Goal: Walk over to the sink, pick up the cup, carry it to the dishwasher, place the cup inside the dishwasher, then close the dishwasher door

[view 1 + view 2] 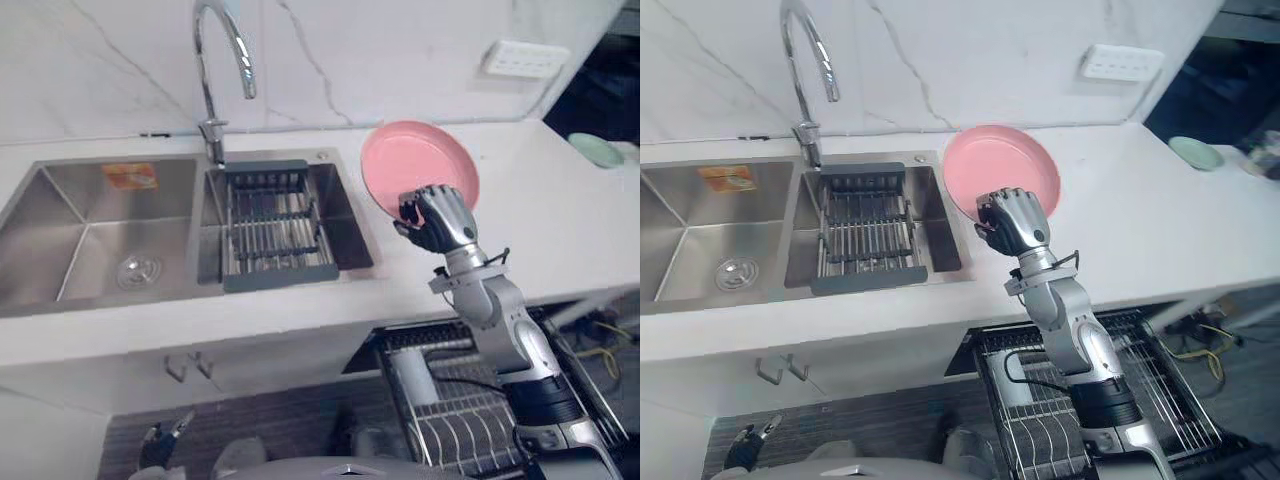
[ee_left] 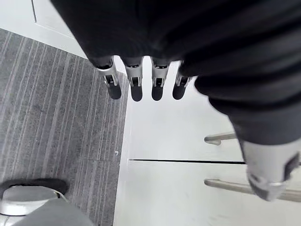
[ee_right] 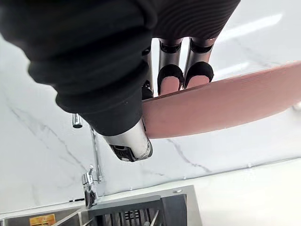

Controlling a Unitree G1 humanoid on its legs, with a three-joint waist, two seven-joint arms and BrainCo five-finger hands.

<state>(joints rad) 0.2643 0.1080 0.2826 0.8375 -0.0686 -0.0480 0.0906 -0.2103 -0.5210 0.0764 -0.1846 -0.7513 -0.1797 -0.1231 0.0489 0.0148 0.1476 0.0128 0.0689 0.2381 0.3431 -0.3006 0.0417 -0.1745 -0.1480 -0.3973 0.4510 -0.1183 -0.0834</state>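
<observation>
My right hand (image 1: 437, 218) is shut on the lower rim of a round pink plate (image 1: 415, 160), which it holds tilted above the white counter (image 1: 560, 230), just right of the sink (image 1: 90, 250). In the right wrist view the fingers (image 3: 169, 75) curl over the plate's edge (image 3: 225, 108) and the thumb presses from below. The left hand (image 2: 136, 87) hangs low beside the white cabinet doors (image 2: 178, 188) with its fingers straight and nothing in it. The dishwasher's wire rack (image 1: 450, 410) is pulled out under the counter, below my right arm.
A steel double sink has a dark drying rack (image 1: 275, 225) in its right basin and a tall curved faucet (image 1: 215, 60) behind it. A pale green dish (image 1: 597, 150) lies at the counter's far right. A wall socket (image 1: 523, 60) sits on the marble backsplash.
</observation>
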